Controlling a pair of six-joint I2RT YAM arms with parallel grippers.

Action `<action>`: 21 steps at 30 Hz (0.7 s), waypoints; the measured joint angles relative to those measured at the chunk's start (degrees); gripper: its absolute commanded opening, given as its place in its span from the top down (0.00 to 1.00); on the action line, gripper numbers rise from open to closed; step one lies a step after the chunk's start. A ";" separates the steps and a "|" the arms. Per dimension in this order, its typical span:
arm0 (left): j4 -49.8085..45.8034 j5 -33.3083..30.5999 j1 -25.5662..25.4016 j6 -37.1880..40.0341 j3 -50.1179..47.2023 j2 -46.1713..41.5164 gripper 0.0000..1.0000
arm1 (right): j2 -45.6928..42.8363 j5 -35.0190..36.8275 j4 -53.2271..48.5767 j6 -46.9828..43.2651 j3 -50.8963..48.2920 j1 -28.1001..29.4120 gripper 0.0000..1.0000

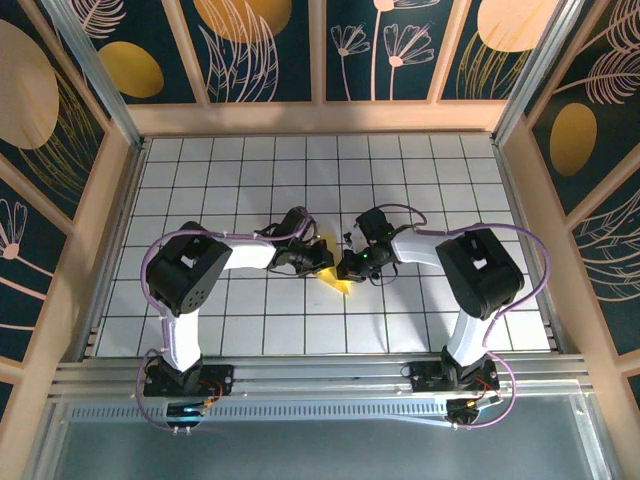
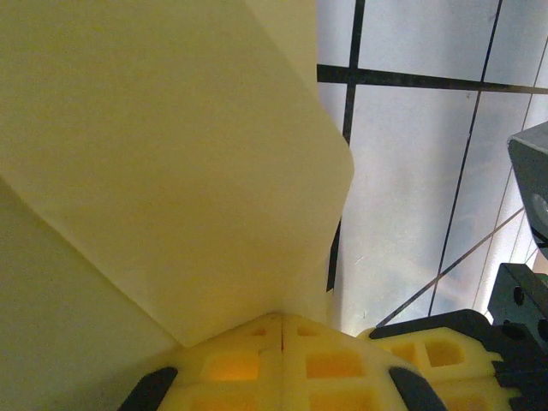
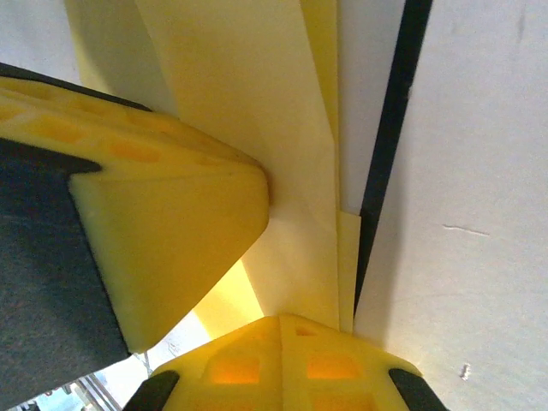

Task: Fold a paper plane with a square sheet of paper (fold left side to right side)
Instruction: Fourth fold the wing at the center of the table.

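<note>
The paper plane is a folded pale-yellow sheet (image 1: 341, 286), mostly hidden under both grippers at the table's middle. In the left wrist view its creased flap (image 2: 171, 154) rises with a rounded corner and reaches the tips of my left gripper (image 2: 282, 318), whose jaws are shut. The right wrist view shows narrow stacked layers of paper (image 3: 257, 111) running down to my right gripper (image 3: 281, 318), also shut with its tips against the paper. The left fingers (image 3: 163, 205) touch the same layers from the left. From above, left gripper (image 1: 323, 260) and right gripper (image 1: 349, 267) nearly meet.
White table with a black grid (image 1: 440, 190), walled by wooden panels on the left (image 1: 118, 210), right (image 1: 520, 210) and back. An aluminium rail (image 1: 320, 372) runs along the near edge by the arm bases. The right fingers (image 2: 428, 347) sit close beside the left ones.
</note>
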 measured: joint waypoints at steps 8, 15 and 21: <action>0.02 1.40 2.01 0.00 0.00 0.39 0.99 | 0.26 0.37 -0.94 -1.01 0.61 0.02 1.00; -0.96 2.38 5.35 1.51 1.29 1.33 1.00 | 0.52 0.81 -1.77 -1.42 1.29 0.11 1.00; -3.13 2.62 8.04 4.24 3.58 2.47 1.00 | 0.63 1.38 -1.81 -1.68 1.64 0.15 1.00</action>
